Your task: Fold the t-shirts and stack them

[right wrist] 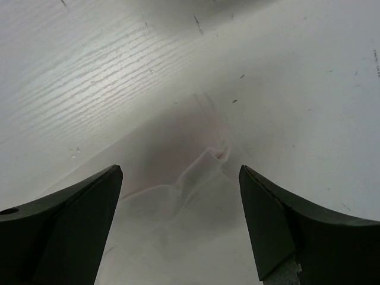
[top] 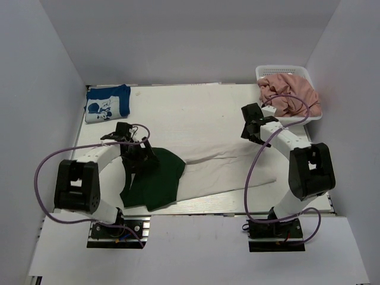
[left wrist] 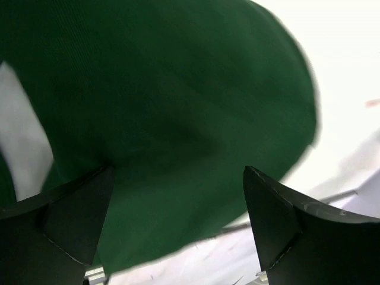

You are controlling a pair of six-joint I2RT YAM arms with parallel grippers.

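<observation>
A white t-shirt (top: pixel 225 169) with a dark green sleeve (top: pixel 155 178) lies stretched across the middle of the table. My left gripper (top: pixel 140 155) hovers just above the green sleeve (left wrist: pixel 166 89), open, with nothing between its fingers (left wrist: pixel 279 219). My right gripper (top: pixel 253 123) stands open above the shirt's far right end, where a puckered white corner (right wrist: pixel 208 163) lies between and below its fingers (right wrist: pixel 77 219). A folded blue t-shirt (top: pixel 107 103) with a white cartoon print sits at the back left. A crumpled dusty pink t-shirt (top: pixel 291 98) fills the basket.
The white mesh basket (top: pixel 284 70) stands at the back right corner against the wall. Grey walls close in the table on the left, back and right. The near edge of the table (top: pixel 202 209) runs just below the green sleeve.
</observation>
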